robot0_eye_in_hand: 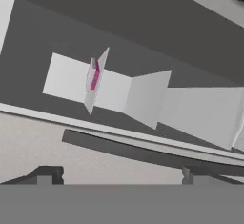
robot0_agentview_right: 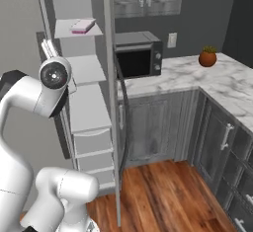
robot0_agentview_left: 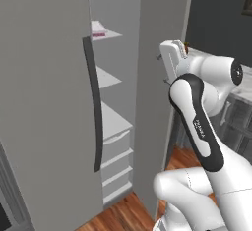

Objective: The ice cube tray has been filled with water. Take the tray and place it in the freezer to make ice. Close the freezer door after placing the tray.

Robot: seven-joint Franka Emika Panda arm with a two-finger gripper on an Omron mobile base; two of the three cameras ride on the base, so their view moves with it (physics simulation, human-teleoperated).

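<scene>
The ice cube tray, pale pink and flat, lies on the top white shelf inside the freezer. In the hand view the tray shows as a thin pink sliver between rolled shelves. The freezer door stands wide open, swung out to the right of the shelves. My gripper is open and holds nothing. It hangs in front of the opening at about the height of the top shelf, apart from the tray and slightly above it.
The other grey door is on the left, its dark curved handle beside the shelf opening. White drawers fill the freezer's lower part. To the right are a marble counter, a microwave and a potted plant.
</scene>
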